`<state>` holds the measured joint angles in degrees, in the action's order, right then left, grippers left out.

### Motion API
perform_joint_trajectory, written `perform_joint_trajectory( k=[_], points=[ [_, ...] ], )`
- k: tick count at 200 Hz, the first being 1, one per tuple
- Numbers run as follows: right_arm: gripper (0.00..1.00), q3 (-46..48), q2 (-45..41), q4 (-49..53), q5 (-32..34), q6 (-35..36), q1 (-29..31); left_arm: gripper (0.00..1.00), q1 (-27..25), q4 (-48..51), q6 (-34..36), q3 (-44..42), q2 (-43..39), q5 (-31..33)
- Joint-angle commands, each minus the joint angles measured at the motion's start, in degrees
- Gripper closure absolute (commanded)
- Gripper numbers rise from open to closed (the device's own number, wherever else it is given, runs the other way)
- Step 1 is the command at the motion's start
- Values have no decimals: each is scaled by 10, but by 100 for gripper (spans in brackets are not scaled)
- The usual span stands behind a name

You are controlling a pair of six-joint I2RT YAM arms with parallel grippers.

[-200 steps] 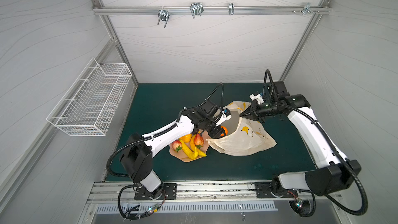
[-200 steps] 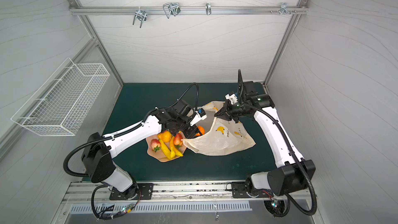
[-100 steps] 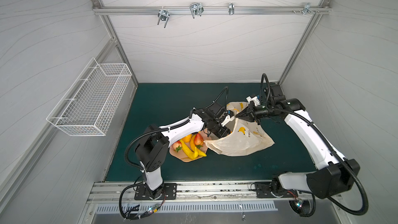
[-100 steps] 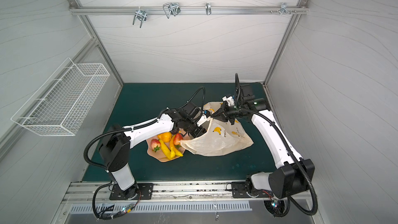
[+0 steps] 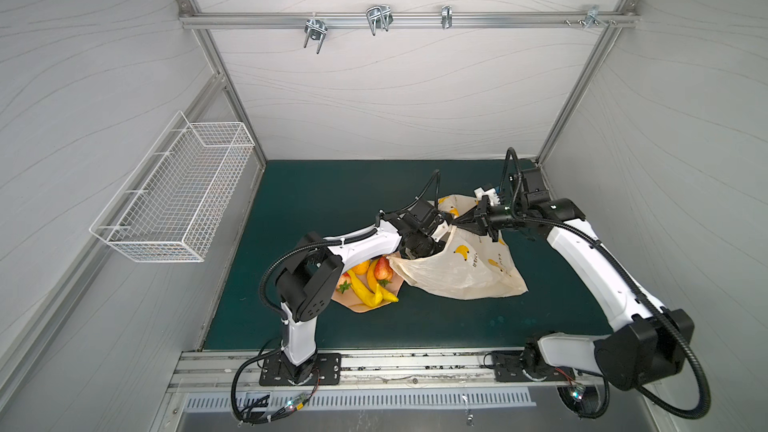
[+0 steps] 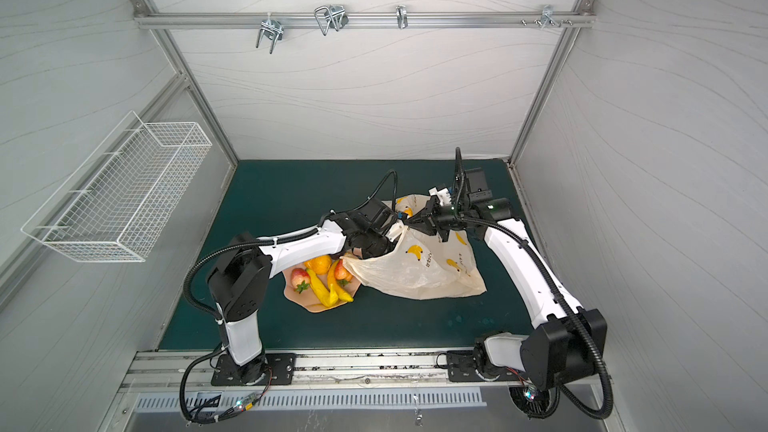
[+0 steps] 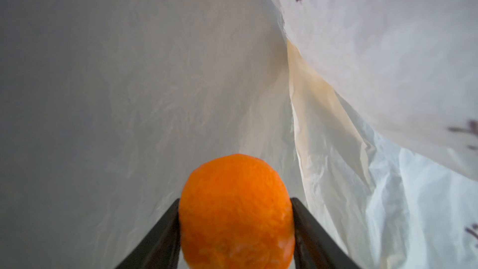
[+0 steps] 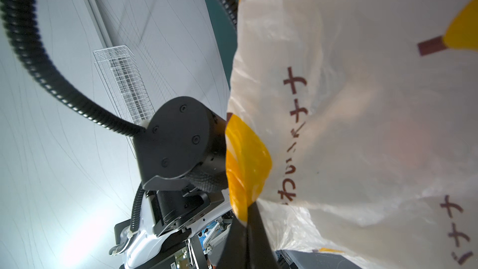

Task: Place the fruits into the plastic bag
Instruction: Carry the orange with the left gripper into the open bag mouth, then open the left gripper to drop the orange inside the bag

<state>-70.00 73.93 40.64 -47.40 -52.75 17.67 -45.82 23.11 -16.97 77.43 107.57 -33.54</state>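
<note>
The cream plastic bag point(image 5: 461, 268) point(image 6: 419, 268) with banana prints lies right of centre on the green mat. My right gripper point(image 5: 457, 224) point(image 8: 248, 210) is shut on its upper rim and holds the mouth up. My left gripper point(image 5: 419, 249) point(image 7: 235, 203) reaches inside the mouth, its fingers against both sides of an orange fruit point(image 7: 236, 213). On the pink plate point(image 5: 361, 307) point(image 6: 303, 299) remain two strawberries point(image 5: 383, 271) point(image 6: 298, 277), yellow bananas point(image 5: 365, 290) point(image 6: 322, 290) and another orange point(image 5: 362, 266) point(image 6: 318, 263).
A white wire basket point(image 5: 178, 197) hangs on the left wall. A metal rail with hooks point(image 5: 378, 20) crosses the back wall overhead. The left arm's forearm point(image 5: 361, 241) passes just above the plate. The bag's mouth edge point(image 5: 395, 263) rests against the plate.
My left gripper has carried the orange from beside the plate rightward into the bag's mouth. The right gripper has shifted slightly left, still holding the rim up.
</note>
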Motion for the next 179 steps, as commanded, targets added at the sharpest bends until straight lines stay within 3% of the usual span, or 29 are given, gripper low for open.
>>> perform_joint_trajectory(
  k=[1, 29, 34, 43, 127, 179],
  points=[
    [100, 5, -9, -22, -12, -17, 3, 28, 1, -22, -34, 19, 14, -16],
    [100, 6, -6, -23, -14, -15, 3, 21, 2, -5, -39, 17, 3, -1],
    [100, 6, -6, -23, -14, -14, 3, 8, 3, -4, -41, 16, -1, 2],
    [100, 5, -5, -22, -14, -13, 3, 1, 7, -3, -47, 15, -10, 4],
    [100, -26, -2, 63, -34, 65, -25, 2, 75, 56, -67, 1, -162, 39],
    [100, -91, 40, 187, 10, 191, -28, 5, 90, 77, -71, -61, -237, 37]
  ],
)
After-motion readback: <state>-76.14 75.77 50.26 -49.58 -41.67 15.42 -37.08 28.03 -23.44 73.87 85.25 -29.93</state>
